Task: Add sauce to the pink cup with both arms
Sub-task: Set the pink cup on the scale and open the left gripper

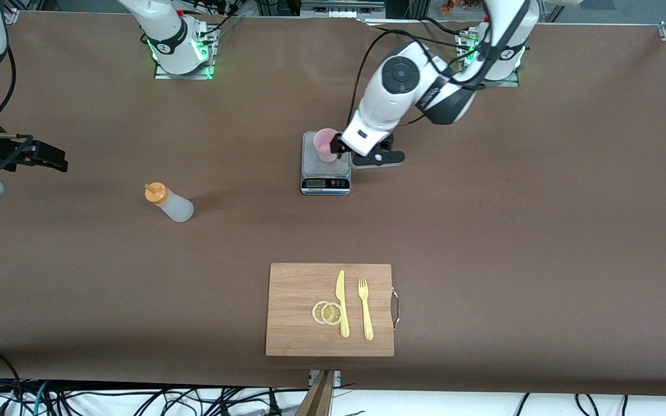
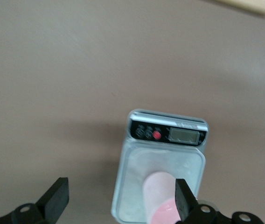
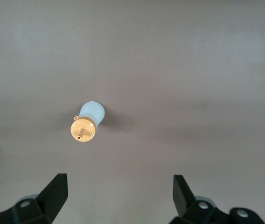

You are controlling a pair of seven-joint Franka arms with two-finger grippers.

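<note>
While the pink cup (image 1: 326,144) stands on the steel plate of a small kitchen scale (image 1: 325,169) in the middle of the table, the left gripper (image 1: 341,145) is beside it with its fingers spread wide. In the left wrist view one finger (image 2: 184,202) is just at the cup's wall, and nothing is gripped. The step in hand seems to be moving away from the cup; I judge the left gripper has already set it down and let go of its smooth, slightly tapered plastic wall, so it stays standing on the plate.

The sauce (image 1: 169,203) stands upright on the brown table cover, well apart from the scale, toward the right arm's end. It is a soft-looking, translucent whitish bottle with an orange nozzle cap. The right gripper (image 3: 118,193) hangs above the table near that end, jaws open and empty, and its camera looks down on the cap. It must descend and grasp the round body.
</note>
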